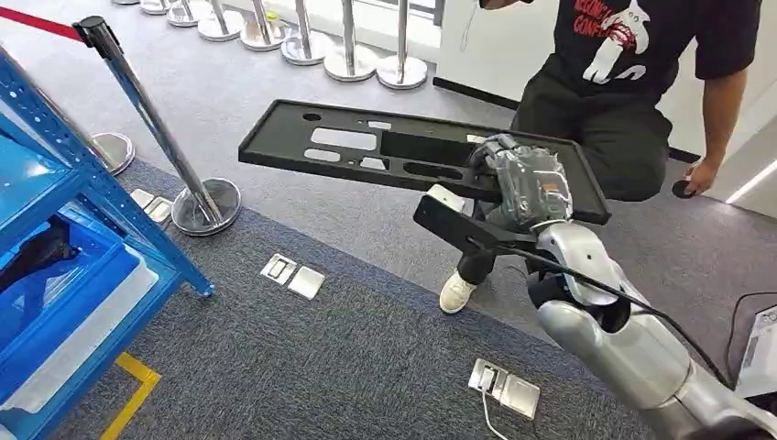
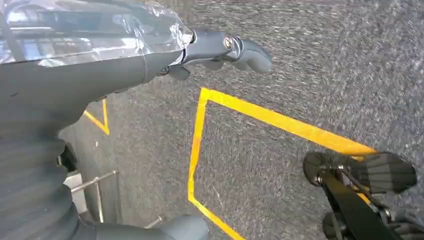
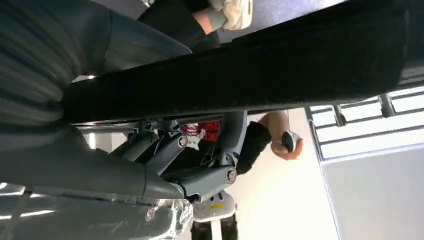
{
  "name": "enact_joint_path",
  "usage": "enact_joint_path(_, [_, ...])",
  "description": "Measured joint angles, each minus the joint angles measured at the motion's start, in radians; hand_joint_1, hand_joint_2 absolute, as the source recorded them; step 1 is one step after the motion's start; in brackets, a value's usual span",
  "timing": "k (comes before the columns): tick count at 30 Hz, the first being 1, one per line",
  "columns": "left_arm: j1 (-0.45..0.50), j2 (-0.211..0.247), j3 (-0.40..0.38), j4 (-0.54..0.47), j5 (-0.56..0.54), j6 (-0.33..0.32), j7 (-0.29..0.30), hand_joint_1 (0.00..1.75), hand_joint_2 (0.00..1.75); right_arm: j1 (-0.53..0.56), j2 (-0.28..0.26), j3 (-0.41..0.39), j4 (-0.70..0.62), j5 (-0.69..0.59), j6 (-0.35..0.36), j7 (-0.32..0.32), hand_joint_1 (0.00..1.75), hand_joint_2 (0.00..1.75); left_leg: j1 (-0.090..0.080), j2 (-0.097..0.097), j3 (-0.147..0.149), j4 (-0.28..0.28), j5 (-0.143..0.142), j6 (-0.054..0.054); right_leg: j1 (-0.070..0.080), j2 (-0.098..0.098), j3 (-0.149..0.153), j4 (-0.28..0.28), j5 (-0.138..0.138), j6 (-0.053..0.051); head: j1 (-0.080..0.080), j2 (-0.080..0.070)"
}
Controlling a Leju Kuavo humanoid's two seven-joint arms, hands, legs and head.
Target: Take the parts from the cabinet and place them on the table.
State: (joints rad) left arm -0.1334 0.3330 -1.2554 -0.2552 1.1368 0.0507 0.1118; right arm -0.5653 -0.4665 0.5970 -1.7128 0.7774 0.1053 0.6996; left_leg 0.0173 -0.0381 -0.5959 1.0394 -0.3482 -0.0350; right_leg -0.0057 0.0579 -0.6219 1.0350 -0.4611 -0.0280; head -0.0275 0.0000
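right hand carrying panel, left hand hanging over floor

silver right arm [image 1: 632,348] is rising from the lower right of the head view, nearest the camera. right hand [image 1: 524,183] is grasping the panel [image 1: 366,151], a long flat black part with slots and cut-outs, near its right end. panel is hanging level in the air over grey carpet [image 1: 366,357], touching nothing else, its free end reaching left toward a chrome post [image 1: 156,128]. in the right wrist view the fingers [image 3: 220,150] are wrapping round the edge of the panel [image 3: 250,70], which is crossing the frame as a dark blurred band.

left hand [image 2: 220,50] is hanging over carpet marked with yellow tape [image 2: 280,122]; fingers are sticking out straight and grasping nothing, hand looking released.

blue rack [image 1: 82,247] is standing at the left edge of the head view, holding blue bins [image 1: 64,284]; something dark is lying in the upper bin, too hidden to make out. more chrome post bases [image 1: 353,60] are lining the far side. silver floor plates [image 1: 293,275] are sitting in the carpet between rack and arm.

person [image 1: 623,101] in a black shirt is crouching just behind the panel's right end, one hand [image 1: 701,179] hanging down holding a small dark object [image 1: 683,190], a white shoe [image 1: 455,291] showing below the panel.
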Motion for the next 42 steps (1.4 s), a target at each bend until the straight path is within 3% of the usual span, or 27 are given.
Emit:
enact_joint_path(2, [-0.001, 0.0, 0.0, 0.0, -0.008, 0.0, 0.0, 0.0, 1.75, 0.004, 0.0, 0.0, 0.0, 0.005, 0.003, 0.0, 1.75, 1.75, 0.0, 0.01, 0.001, -0.003, 0.003, 0.009, -0.001, 0.012, 0.0, -0.003, 0.003, 0.011, -0.002, 0.0])
enact_joint_path(3, [-0.003, 0.0, 0.0, 0.0, -0.011, -0.002, 0.0, 0.0, 1.75, 0.006, 0.0, -0.003, 0.0, 0.008, 0.004, 0.0, 1.75, 1.75, 0.007, 0.021, 0.005, -0.012, 0.009, 0.017, -0.004, 0.004, -0.003, 0.005, -0.007, 0.014, -0.001, 0.0])
enact_joint_path(4, [-0.003, 0.0, 0.0, 0.0, -0.013, -0.002, 0.0, 0.0, 1.75, 0.006, -0.001, -0.006, 0.0, 0.01, 0.005, 0.0, 1.75, 1.75, 0.006, 0.024, 0.006, -0.014, 0.01, 0.024, 0.0, -0.027, -0.018, 0.041, -0.032, 0.018, 0.007, 0.0])
enact_joint_path(7, [0.0, -0.001, 0.0, 0.0, -0.016, -0.002, 0.001, 0.0, 1.75, 0.013, 0.0, -0.008, 0.0, 0.01, 0.007, 0.0, 1.75, 1.75, 0.003, 0.041, 0.005, -0.014, 0.008, 0.029, -0.005, -0.048, -0.122, 0.261, -0.133, 0.027, 0.029, 0.0])
enact_joint_path(8, [0.0, -0.001, 0.0, 0.0, -0.016, -0.002, 0.001, 0.0, 1.75, 0.016, 0.0, -0.008, 0.0, 0.01, 0.009, 0.0, 1.75, 1.75, 0.003, 0.047, 0.005, -0.013, 0.008, 0.029, -0.005, -0.048, -0.144, 0.306, -0.141, 0.029, 0.033, 0.0])
enact_joint_path(9, [0.0, -0.001, 0.0, 0.0, -0.016, -0.003, 0.001, 0.0, 1.75, 0.02, 0.0, -0.008, 0.0, 0.01, 0.01, 0.0, 1.75, 1.75, 0.003, 0.052, 0.006, -0.013, 0.007, 0.029, -0.006, -0.049, -0.142, 0.299, -0.123, 0.029, 0.038, 0.0])
enact_joint_path(10, [-0.001, -0.001, 0.0, 0.001, -0.017, -0.005, 0.0, 0.0, 1.75, 0.02, 0.0, -0.008, 0.0, 0.01, 0.01, 0.0, 1.75, 1.75, 0.003, 0.057, 0.007, -0.013, 0.006, 0.028, -0.006, -0.051, -0.115, 0.243, -0.086, 0.028, 0.042, 0.0])
enact_joint_path(12, [-0.002, -0.001, 0.0, 0.0, -0.019, -0.01, -0.003, 0.0, 1.75, 0.02, 0.0, -0.012, 0.0, 0.013, 0.01, 0.0, 1.75, 1.75, 0.002, 0.066, 0.013, -0.011, 0.001, 0.023, -0.005, -0.069, -0.019, 0.057, 0.002, 0.02, 0.049, 0.0])
enact_joint_path(13, [-0.002, -0.001, 0.0, 0.001, -0.02, -0.01, -0.003, 0.0, 1.75, 0.02, 0.0, -0.017, 0.0, 0.015, 0.011, 0.0, 1.75, 1.75, 0.0, 0.07, 0.014, -0.011, -0.002, 0.019, 0.001, -0.096, 0.008, 0.004, -0.006, 0.016, 0.053, 0.0])
enact_joint_path(17, [-0.002, -0.001, 0.0, 0.001, -0.021, -0.01, -0.003, 0.0, 1.75, 0.02, -0.002, -0.026, -0.005, 0.016, 0.017, 0.002, 1.75, 1.75, -0.005, 0.087, 0.019, -0.013, -0.004, -0.001, 0.011, -0.071, 0.004, -0.004, -0.004, -0.001, 0.047, 0.0])
enact_joint_path(18, [-0.002, 0.0, 0.0, 0.001, -0.022, -0.01, -0.003, 0.0, 1.75, 0.02, -0.002, -0.027, -0.008, 0.016, 0.018, 0.002, 1.75, 1.75, -0.005, 0.085, 0.02, -0.008, -0.011, -0.008, 0.004, -0.069, 0.009, -0.015, 0.001, -0.008, 0.048, 0.0])
enact_joint_path(19, [-0.002, 0.0, 0.0, 0.001, -0.023, -0.01, -0.003, 0.0, 1.75, 0.02, -0.002, -0.029, -0.01, 0.016, 0.019, 0.001, 1.75, 1.75, -0.001, 0.068, 0.016, 0.018, -0.031, -0.013, 0.001, -0.065, 0.012, -0.016, 0.003, -0.012, 0.043, 0.0])
enact_joint_path(22, [-0.001, -0.001, 0.0, 0.001, -0.021, -0.011, -0.003, 0.0, 1.75, 0.02, -0.002, -0.034, -0.011, 0.017, 0.016, 0.001, 1.75, 1.75, 0.001, 0.049, -0.084, 0.236, -0.146, -0.02, 0.002, -0.052, 0.011, -0.016, 0.002, -0.02, 0.022, 0.0])
enact_joint_path(23, [0.001, -0.001, 0.0, 0.001, -0.021, -0.011, -0.002, 0.0, 1.75, 0.021, -0.002, -0.034, -0.011, 0.017, 0.016, 0.001, 1.75, 1.75, 0.001, 0.048, -0.113, 0.295, -0.16, -0.022, 0.003, -0.045, 0.011, -0.014, 0.002, -0.02, 0.019, 0.0])
enact_joint_path(25, [0.001, -0.001, 0.0, 0.001, -0.021, -0.011, -0.001, 0.0, 1.75, 0.022, -0.002, -0.034, -0.011, 0.018, 0.017, 0.001, 1.75, 1.75, 0.001, 0.048, -0.107, 0.27, -0.118, -0.02, 0.002, -0.031, 0.012, -0.011, 0.001, -0.02, 0.014, 0.0])
enact_joint_path(27, [0.0, 0.0, 0.0, 0.001, -0.024, -0.012, 0.002, 0.0, 1.75, 0.029, -0.002, -0.037, -0.017, 0.023, 0.019, 0.001, 1.75, 1.75, 0.003, 0.041, -0.031, 0.095, -0.018, -0.015, 0.002, -0.016, 0.015, -0.007, -0.002, -0.017, 0.007, 0.0])
enact_joint_path(28, [0.001, 0.0, 0.0, 0.002, -0.026, -0.012, 0.002, 0.0, 1.75, 0.034, -0.002, -0.039, -0.02, 0.025, 0.019, 0.001, 1.75, 1.75, 0.007, 0.013, -0.005, 0.018, 0.005, -0.011, 0.001, -0.011, 0.013, -0.005, -0.005, -0.013, 0.002, 0.0])
enact_joint_path(29, [0.001, -0.001, 0.0, 0.002, -0.026, -0.012, 0.003, 0.0, 1.75, 0.036, -0.002, -0.04, -0.021, 0.027, 0.02, 0.001, 1.75, 1.75, 0.007, -0.003, 0.0, 0.001, -0.001, -0.008, 0.008, -0.005, 0.006, 0.003, -0.006, -0.008, -0.001, 0.0])
enact_joint_path(32, [0.0, -0.001, 0.0, 0.002, -0.026, -0.012, 0.003, 0.0, 1.75, 0.052, -0.003, -0.04, -0.031, 0.023, 0.021, 0.001, 1.75, 1.75, -0.001, 0.013, -0.001, 0.002, 0.0, 0.004, 0.002, 0.011, 0.002, -0.004, 0.0, 0.006, 0.007, 0.0])
enact_joint_path(33, [-0.001, -0.001, 0.0, 0.002, -0.025, -0.012, 0.003, 0.0, 1.75, 0.053, -0.003, -0.041, -0.035, 0.022, 0.02, 0.001, 1.75, 1.75, 0.006, 0.021, 0.001, -0.008, 0.005, 0.012, 0.002, 0.015, 0.001, -0.002, -0.002, 0.013, 0.008, 0.0])
enact_joint_path(34, [-0.002, -0.001, 0.0, 0.002, -0.023, -0.012, 0.003, 0.0, 1.75, 0.054, -0.003, -0.042, -0.039, 0.022, 0.021, 0.001, 1.75, 1.75, 0.007, 0.029, 0.005, -0.013, 0.009, 0.018, 0.0, -0.012, -0.003, 0.016, -0.017, 0.016, 0.009, 0.0])
enact_joint_path(35, [-0.002, -0.001, 0.0, 0.002, -0.023, -0.012, 0.003, 0.0, 1.75, 0.052, -0.004, -0.043, -0.043, 0.023, 0.024, 0.001, 1.75, 1.75, 0.006, 0.032, 0.005, -0.014, 0.009, 0.025, 0.001, -0.036, -0.027, 0.066, -0.051, 0.022, 0.022, 0.0])
enact_joint_path(37, [-0.001, -0.001, 0.0, 0.003, -0.021, -0.012, 0.003, 0.0, 1.75, 0.053, -0.004, -0.043, -0.047, 0.026, 0.033, 0.001, 1.75, 1.75, 0.005, 0.042, 0.005, -0.014, 0.008, 0.028, -0.004, -0.047, -0.1, 0.225, -0.126, 0.029, 0.034, 0.0])
enact_joint_path(38, [-0.001, -0.001, 0.0, 0.003, -0.02, -0.012, 0.003, 0.0, 1.75, 0.055, -0.004, -0.043, -0.047, 0.028, 0.037, 0.001, 1.75, 1.75, 0.004, 0.048, 0.005, -0.013, 0.007, 0.028, -0.005, -0.048, -0.133, 0.292, -0.147, 0.031, 0.036, 0.0])
enact_joint_path(39, [-0.001, -0.001, 0.0, 0.003, -0.02, -0.012, 0.003, 0.0, 1.75, 0.058, -0.004, -0.043, -0.048, 0.028, 0.039, 0.001, 1.75, 1.75, 0.004, 0.052, 0.005, -0.013, 0.007, 0.028, -0.006, -0.048, -0.145, 0.313, -0.143, 0.032, 0.039, 0.0])
enact_joint_path(40, [-0.001, -0.001, 0.0, 0.003, -0.02, -0.012, 0.003, 0.0, 1.75, 0.059, -0.004, -0.043, -0.048, 0.029, 0.039, 0.001, 1.75, 1.75, 0.004, 0.057, 0.006, -0.013, 0.006, 0.028, -0.008, -0.049, -0.132, 0.285, -0.116, 0.032, 0.045, 0.0])
enact_joint_path(42, [-0.002, -0.001, 0.0, 0.003, -0.02, -0.013, 0.003, 0.0, 1.75, 0.058, -0.004, -0.044, -0.054, 0.029, 0.04, 0.001, 1.75, 1.75, 0.005, 0.066, 0.012, -0.012, 0.001, 0.023, -0.008, -0.06, -0.05, 0.119, -0.027, 0.029, 0.053, 0.0])
